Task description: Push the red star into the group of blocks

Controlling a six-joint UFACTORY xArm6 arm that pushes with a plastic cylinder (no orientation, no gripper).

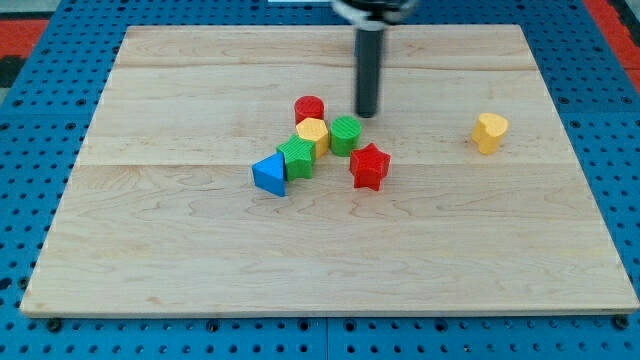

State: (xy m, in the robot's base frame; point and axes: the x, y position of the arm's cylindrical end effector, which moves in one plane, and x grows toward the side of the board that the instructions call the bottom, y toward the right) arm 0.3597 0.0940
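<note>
The red star (pixel 369 166) lies near the board's middle, touching or nearly touching the green cylinder (pixel 345 134) at its upper left. The group holds a red cylinder (pixel 310 109), a yellow block (pixel 313 133), the green cylinder, a green block (pixel 296 157) and a blue triangle (pixel 269 175). My tip (pixel 367 113) is just to the upper right of the green cylinder, above the red star and apart from it.
A lone yellow block (pixel 490 132) lies at the view's right. The wooden board (pixel 150 250) rests on a blue pegboard surface (pixel 30 120). The rod's dark mount shows at the view's top.
</note>
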